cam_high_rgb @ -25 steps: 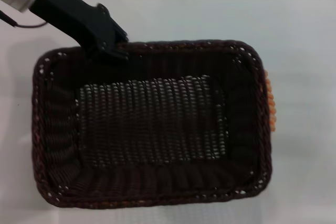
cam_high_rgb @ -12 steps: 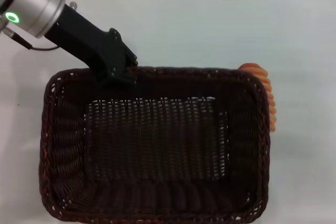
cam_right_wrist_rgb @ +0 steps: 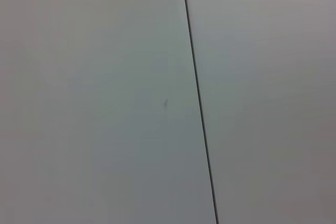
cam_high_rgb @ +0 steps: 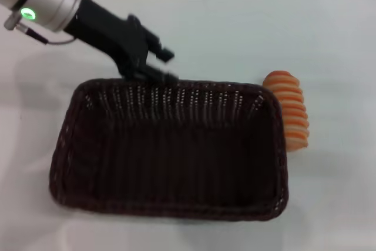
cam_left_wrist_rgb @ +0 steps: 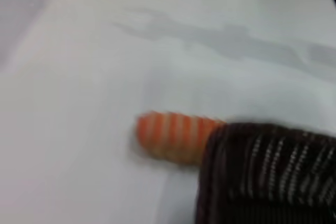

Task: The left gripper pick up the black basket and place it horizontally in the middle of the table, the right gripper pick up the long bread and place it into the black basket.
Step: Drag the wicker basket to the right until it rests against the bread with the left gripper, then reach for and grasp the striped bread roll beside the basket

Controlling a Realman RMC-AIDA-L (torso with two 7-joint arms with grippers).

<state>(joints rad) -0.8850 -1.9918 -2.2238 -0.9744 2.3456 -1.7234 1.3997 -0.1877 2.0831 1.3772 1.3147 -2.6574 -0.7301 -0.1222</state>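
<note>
The black basket [cam_high_rgb: 170,151] lies flat and lengthwise across the white table [cam_high_rgb: 247,33], open side up. My left gripper [cam_high_rgb: 169,66] is just above the basket's far rim, left of its middle, with its two black fingers spread apart and nothing between them. The long bread [cam_high_rgb: 288,110], orange-striped, lies on the table against the basket's right end. The left wrist view shows the bread [cam_left_wrist_rgb: 176,136] beside a corner of the basket [cam_left_wrist_rgb: 273,177]. My right gripper is out of view.
The right wrist view shows only a pale surface with a thin dark seam [cam_right_wrist_rgb: 197,98]. Bare table lies behind the basket and to the right of the bread.
The basket has come down from a raised, tilted hold and now lies flat on the table. The left gripper's fingers have parted and come off the far rim. More of the bread shows.
</note>
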